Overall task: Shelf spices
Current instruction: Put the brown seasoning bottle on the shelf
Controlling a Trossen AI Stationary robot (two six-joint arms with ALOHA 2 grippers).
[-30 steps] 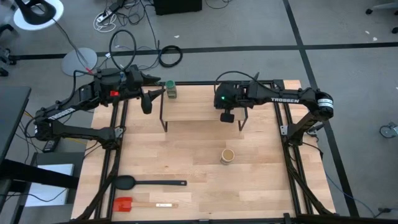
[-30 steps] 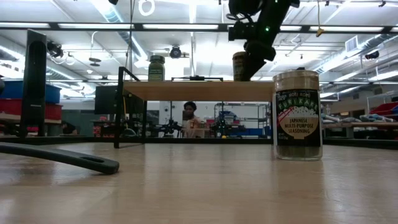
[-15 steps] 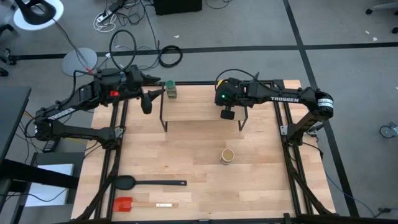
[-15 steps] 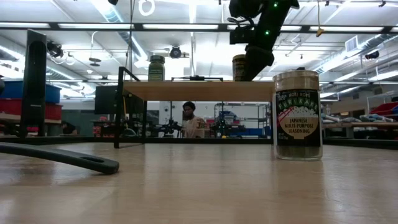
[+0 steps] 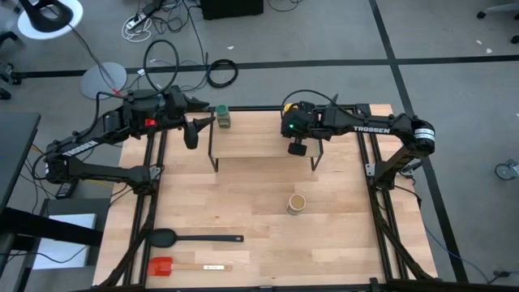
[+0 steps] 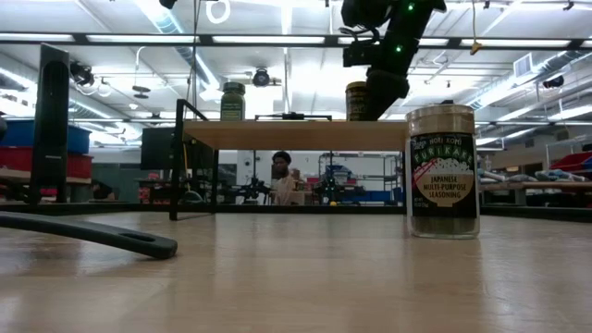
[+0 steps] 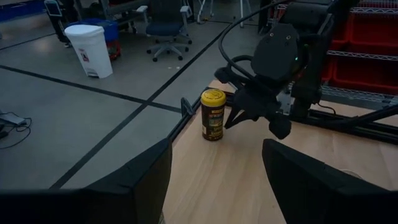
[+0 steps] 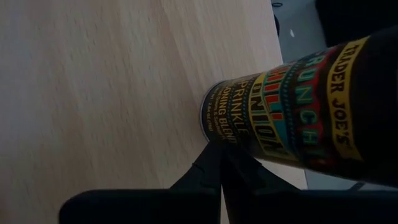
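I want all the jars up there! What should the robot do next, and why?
Probably swing the right gripper, shut and apart from the yellow-lidded jar on the shelf, toward the tan-topped jar, the only one on the table.

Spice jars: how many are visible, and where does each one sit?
3. The green-lidded jar stands on the shelf's left end, the yellow-lidded jar on its right end by the right pincer, and the tan-topped jar on the table.
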